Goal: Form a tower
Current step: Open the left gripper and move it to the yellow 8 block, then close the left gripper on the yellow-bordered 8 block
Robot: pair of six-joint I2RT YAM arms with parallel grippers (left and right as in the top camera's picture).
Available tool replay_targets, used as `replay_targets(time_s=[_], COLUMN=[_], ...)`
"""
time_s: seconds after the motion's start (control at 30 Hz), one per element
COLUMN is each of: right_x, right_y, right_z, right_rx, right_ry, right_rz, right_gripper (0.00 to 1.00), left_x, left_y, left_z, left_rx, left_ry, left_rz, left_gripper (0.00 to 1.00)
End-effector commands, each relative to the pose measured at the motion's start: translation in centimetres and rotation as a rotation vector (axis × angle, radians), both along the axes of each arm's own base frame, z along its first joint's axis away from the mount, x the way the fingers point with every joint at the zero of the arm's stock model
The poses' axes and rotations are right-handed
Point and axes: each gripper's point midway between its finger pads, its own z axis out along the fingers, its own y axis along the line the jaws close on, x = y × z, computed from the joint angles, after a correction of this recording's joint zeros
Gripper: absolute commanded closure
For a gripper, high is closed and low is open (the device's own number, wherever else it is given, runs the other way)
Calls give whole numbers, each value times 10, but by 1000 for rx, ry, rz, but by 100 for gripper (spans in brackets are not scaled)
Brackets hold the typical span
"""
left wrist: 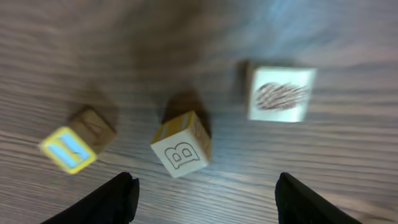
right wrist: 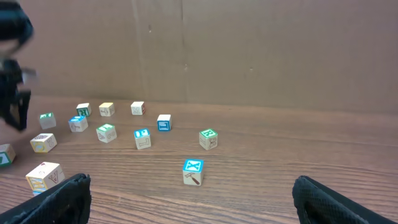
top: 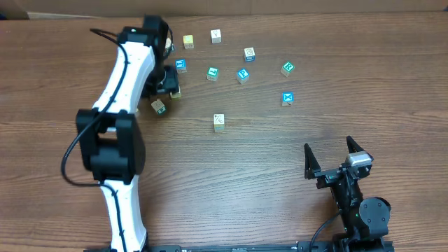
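Note:
A tower of two cubes stands mid-table; every other wooden cube I see lies singly on the table [top: 280,161]. My left gripper [top: 168,82] hovers at the back left, by a tan cube [top: 175,92] and a green-marked cube [top: 159,106]. Seen from the left wrist, the left gripper [left wrist: 205,199] is open and holds nothing. A cube with a B [left wrist: 180,149] lies just beyond the gap. My right gripper [top: 328,147] stands wide open at the front right. A blue-faced cube with a white X [right wrist: 193,171] lies ahead of the empty right gripper [right wrist: 191,199].
Loose cubes are scattered across the back: yellow [top: 188,42], cream [top: 215,36], teal [top: 212,73], blue [top: 242,75], green [top: 287,68]. One cream cube [top: 219,122] lies on another cube mid-table. A yellow-faced cube [left wrist: 69,148] and a scribble-marked cube [left wrist: 281,93] flank the B cube. A cardboard wall [right wrist: 249,50] backs the table.

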Motion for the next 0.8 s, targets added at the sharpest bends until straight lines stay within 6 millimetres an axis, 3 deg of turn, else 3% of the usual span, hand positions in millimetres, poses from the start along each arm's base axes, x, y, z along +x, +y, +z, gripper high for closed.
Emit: replay_targets(time_s=[0.0, 0.17, 0.33, 0.37, 0.53, 0.77], right_x=[0, 0, 0, 0, 0, 0], right_y=[1, 1, 1, 1, 1, 1], right_z=[-2, -2, -2, -2, -2, -2], right_rx=[-1, -1, -1, -1, -1, -1], right_ry=[-3, -3, -3, -3, -3, -3], right_rz=[1, 1, 1, 1, 1, 1], right_gripper=[0, 0, 0, 0, 0, 0], left_x=[-16, -21, -16, -16, -9, 0], left_y=[0, 3, 2, 2, 5, 4], left_z=[-36, -56, -57, -57, -57, -58], left_rx=[-1, 8, 5, 5, 24, 19], left_ry=[126, 171, 149, 149, 122, 86], left_rz=[-22, 50, 52, 52, 51, 50], left_gripper=[33, 33, 44, 51, 57, 51])
